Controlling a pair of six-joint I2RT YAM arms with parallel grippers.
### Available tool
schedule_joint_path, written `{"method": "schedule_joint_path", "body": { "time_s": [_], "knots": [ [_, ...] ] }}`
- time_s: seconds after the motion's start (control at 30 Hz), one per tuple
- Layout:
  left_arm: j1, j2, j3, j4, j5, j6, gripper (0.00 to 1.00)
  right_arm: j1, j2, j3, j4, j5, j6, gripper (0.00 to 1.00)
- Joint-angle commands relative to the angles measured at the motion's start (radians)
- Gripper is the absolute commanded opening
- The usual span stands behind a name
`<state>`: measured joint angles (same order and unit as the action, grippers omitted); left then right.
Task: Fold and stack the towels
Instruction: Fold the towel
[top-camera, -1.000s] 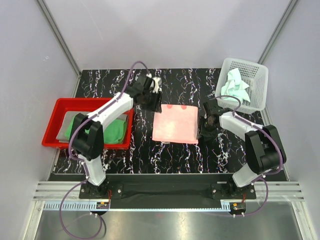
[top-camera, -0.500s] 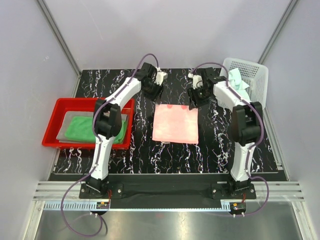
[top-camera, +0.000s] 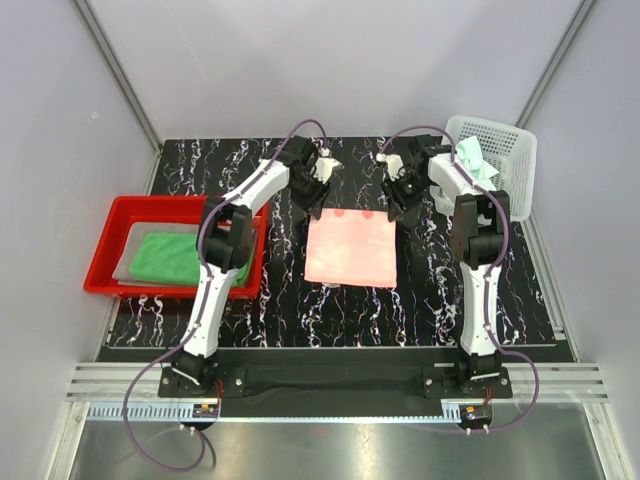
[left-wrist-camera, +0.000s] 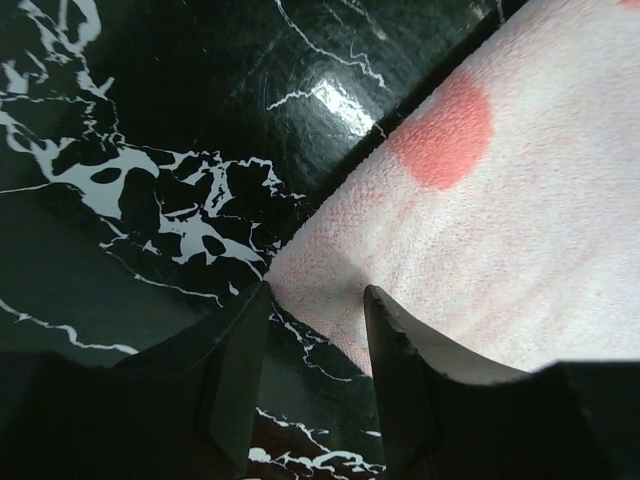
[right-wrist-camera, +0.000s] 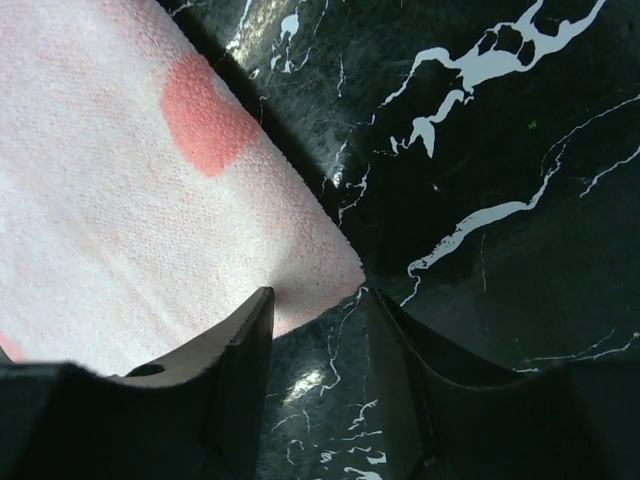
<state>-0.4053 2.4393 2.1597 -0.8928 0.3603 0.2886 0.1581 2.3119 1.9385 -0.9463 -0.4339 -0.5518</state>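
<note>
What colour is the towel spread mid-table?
Salmon-pink towel with coral spots; clearest in left wrist view.

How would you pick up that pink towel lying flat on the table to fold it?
By its two far corners, one per arm, coming down from above. The salmon-pink towel lies flat, so only corners offer a pinchable edge. The left gripper and right gripper each straddle one with parted fingers.

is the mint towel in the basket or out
In: the mint towel lies crumpled inside the basket, within its walls.
</note>
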Motion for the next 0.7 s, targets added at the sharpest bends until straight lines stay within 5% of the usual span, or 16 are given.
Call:
{"method": "schedule_joint_path", "body": {
  "time_s": [0.0, 0.27, 0.5, 0.67],
  "knots": [
    [0.005, 0.009, 0.040, 0.017, 0.005, 0.053, 0.48, -0.009, 0.041, 0.069, -0.055, -0.078, -0.094, 0.48],
    [0.005, 0.035, 0.071, 0.006, -0.027, 0.070, 0.43, -0.011, 0.119, 0.152, -0.066, -0.081, -0.137, 0.42],
    [0.011, 0.030, 0.091, 0.015, -0.044, 0.077, 0.50, -0.014, 0.123, 0.157, -0.065, -0.101, -0.172, 0.05],
    [0.013, 0.047, 0.106, 0.003, -0.009, 0.083, 0.38, -0.015, 0.119, 0.155, -0.057, -0.121, -0.184, 0.02]
  ]
}}
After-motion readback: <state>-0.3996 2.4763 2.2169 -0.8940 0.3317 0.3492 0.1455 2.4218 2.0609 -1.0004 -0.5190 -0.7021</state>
